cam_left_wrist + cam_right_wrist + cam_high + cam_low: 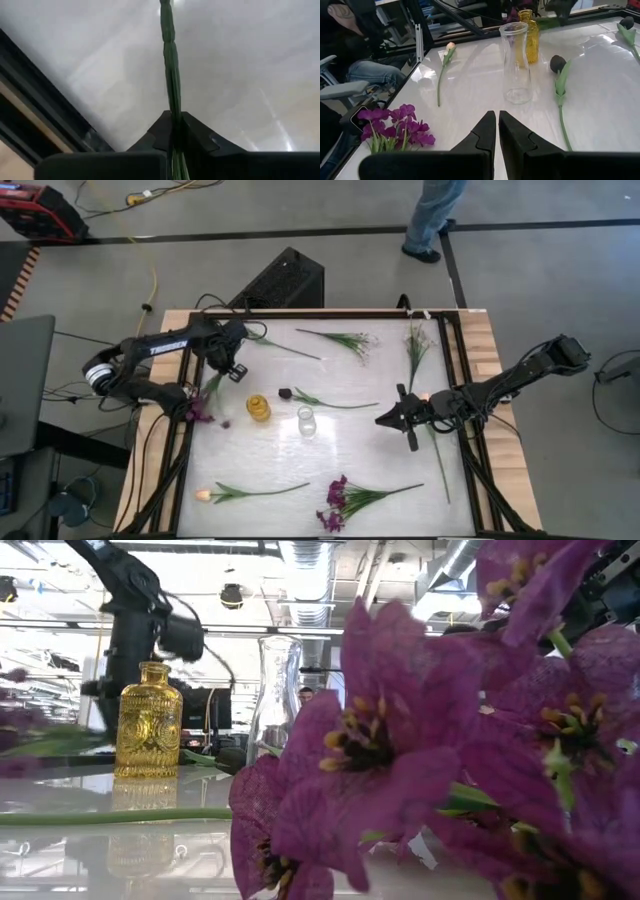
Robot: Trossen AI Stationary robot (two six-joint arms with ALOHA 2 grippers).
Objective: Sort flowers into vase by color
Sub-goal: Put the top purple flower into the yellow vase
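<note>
Nearest the low camera lies a purple bunch (335,505) at the table's (330,430) near edge, its blossoms filling that view (400,740). Left of it, also on the near side, lies a pale tulip (205,495) with its stem pointing right.

At mid-table stand two vases, just beside each other: a clear vase (306,421) and a yellow vase (258,408) to its left. Neither visibly holds a flower. A dark bud (285,393) on a green stem lies just behind the clear vase.

The right gripper (383,419) hovers right of the clear vase, fingers (487,132) closed together with nothing between them.

The left gripper (212,385) is at the table's left edge, clenched on a green stem (172,85); purple blossoms (200,412) hang below it in the high view.

At the far side lie a white sprig (345,340) and another sprig (415,345) to its right.
</note>
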